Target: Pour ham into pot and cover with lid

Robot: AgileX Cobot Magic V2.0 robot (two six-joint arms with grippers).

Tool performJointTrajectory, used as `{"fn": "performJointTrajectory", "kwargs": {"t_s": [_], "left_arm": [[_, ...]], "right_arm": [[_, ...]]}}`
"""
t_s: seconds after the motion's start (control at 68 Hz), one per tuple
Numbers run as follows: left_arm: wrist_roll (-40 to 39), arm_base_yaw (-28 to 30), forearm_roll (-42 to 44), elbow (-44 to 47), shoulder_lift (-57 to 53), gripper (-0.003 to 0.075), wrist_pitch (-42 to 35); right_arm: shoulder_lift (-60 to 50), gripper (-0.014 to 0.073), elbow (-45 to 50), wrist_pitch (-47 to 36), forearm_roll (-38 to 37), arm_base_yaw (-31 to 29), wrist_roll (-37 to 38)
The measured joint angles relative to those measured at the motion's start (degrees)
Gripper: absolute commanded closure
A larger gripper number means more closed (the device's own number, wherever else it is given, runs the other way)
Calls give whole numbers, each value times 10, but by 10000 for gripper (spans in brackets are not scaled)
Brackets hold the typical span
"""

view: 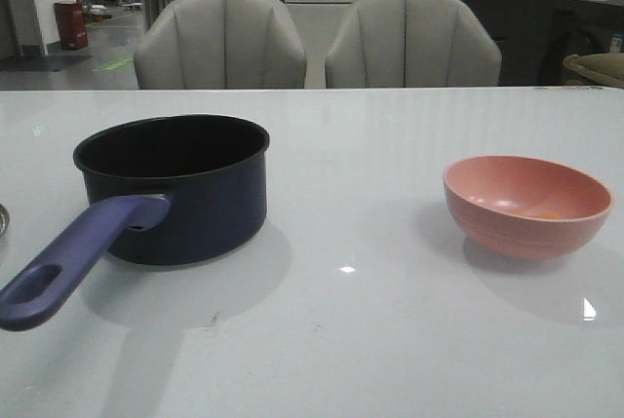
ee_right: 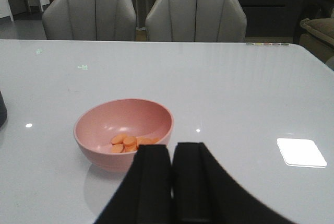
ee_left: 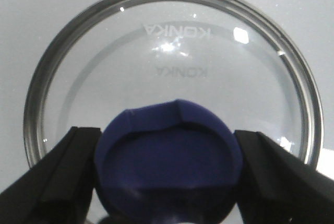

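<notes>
The glass lid (ee_left: 167,51) with a steel rim lies flat on the white table. My left gripper (ee_left: 167,172) is shut on its purple-blue knob (ee_left: 167,145), one finger pressed against each side. Only a sliver of the lid (view: 2,218) shows in the front view, at the far left. The dark navy pot (view: 185,194) stands left of centre, its handle (view: 68,262) pointing toward the front left. Ham (ee_right: 128,143) slices lie in the pink bowl (ee_right: 122,125). My right gripper (ee_right: 172,151) is shut and empty, well short of the bowl (view: 526,206).
Two grey chairs (view: 222,43) (view: 409,43) stand behind the table's far edge (view: 312,89). A bright light patch (ee_right: 301,152) lies on the table to the right of the bowl.
</notes>
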Motion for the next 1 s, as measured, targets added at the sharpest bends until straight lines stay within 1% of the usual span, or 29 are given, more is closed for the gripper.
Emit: {"fn": "performJointTrajectory", "kwargs": {"t_s": [0.265,0.338,0.412,0.426,0.485,0.544,0.838,1.0], "left_arm": [[17,0,-17,2,-3,225,5],[16,0,-17,3,1,213,6],[16,0,-17,3,7,162,10],[16,0,-17,3,7,162,11],[16,0,-17,3,12,105,15],[16,0,-17,3,17,82,19],[16,0,-17,1,20,82,24],[21,0,-31,1,-29,82,27]], "right_arm": [[0,445,0,0,0,0,0],[0,445,0,0,0,0,0],[0,445,0,0,0,0,0],[0,445,0,0,0,0,0],[0,445,0,0,0,0,0],[0,445,0,0,0,0,0],[0,445,0,0,0,0,0],[0,445,0,0,0,0,0]]}}
